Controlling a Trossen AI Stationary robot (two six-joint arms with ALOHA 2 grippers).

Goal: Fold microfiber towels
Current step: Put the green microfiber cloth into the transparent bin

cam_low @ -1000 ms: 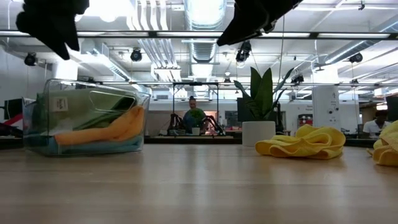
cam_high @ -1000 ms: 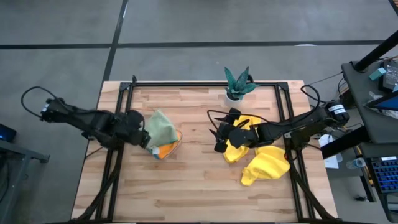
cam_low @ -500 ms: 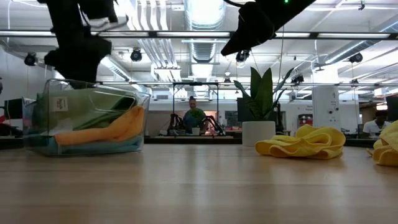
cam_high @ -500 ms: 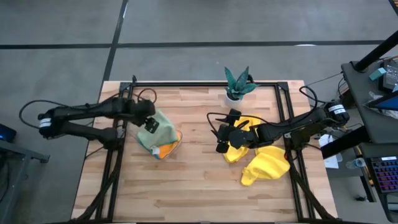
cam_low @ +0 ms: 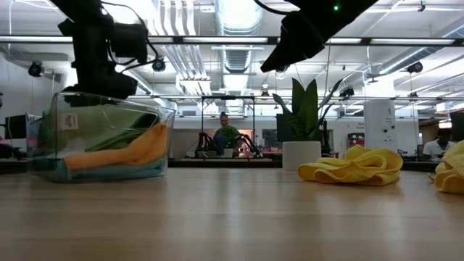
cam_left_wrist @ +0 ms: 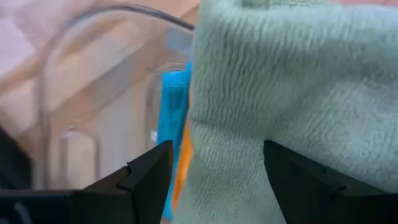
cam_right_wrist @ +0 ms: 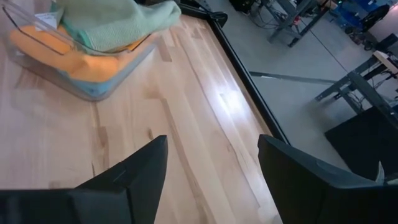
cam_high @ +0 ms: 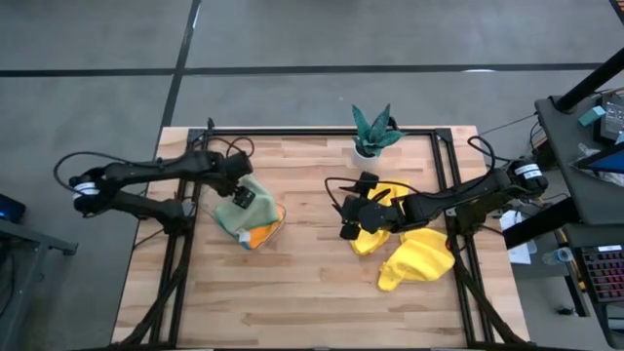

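A clear tray (cam_high: 275,222) on the table's left half holds a pale green towel (cam_high: 252,198) heaped on an orange towel (cam_high: 259,234) and a bright blue towel (cam_left_wrist: 173,112). My left gripper (cam_high: 237,193) hangs open over the green towel (cam_left_wrist: 292,87), pointing down, at the tray's rim height in the low view (cam_low: 98,76). Two yellow towels (cam_high: 374,234) (cam_high: 419,259) lie crumpled on the right half. My right gripper (cam_high: 344,220) hovers open above the table, just left of them, with nothing between its fingers (cam_right_wrist: 211,143). My left gripper points down over the top of the pale green towel (cam_left_wrist: 236,155), one finger on either side of a stretch of its surface. I cannot tell whether the fingertips touch the cloth.
A small teal-leaved plant in a white pot (cam_high: 371,134) stands at the far edge, near the middle. A black frame (cam_high: 322,130) runs along the table's far and side edges. Bare wood (cam_high: 312,292) lies between the tray and the yellow towels and along the near edge.
My left gripper has moved a little toward the far side over the tray, sunk toward the pale green towel and tipped to point more steeply down. Its fingers have stayed open. The towels have not moved.
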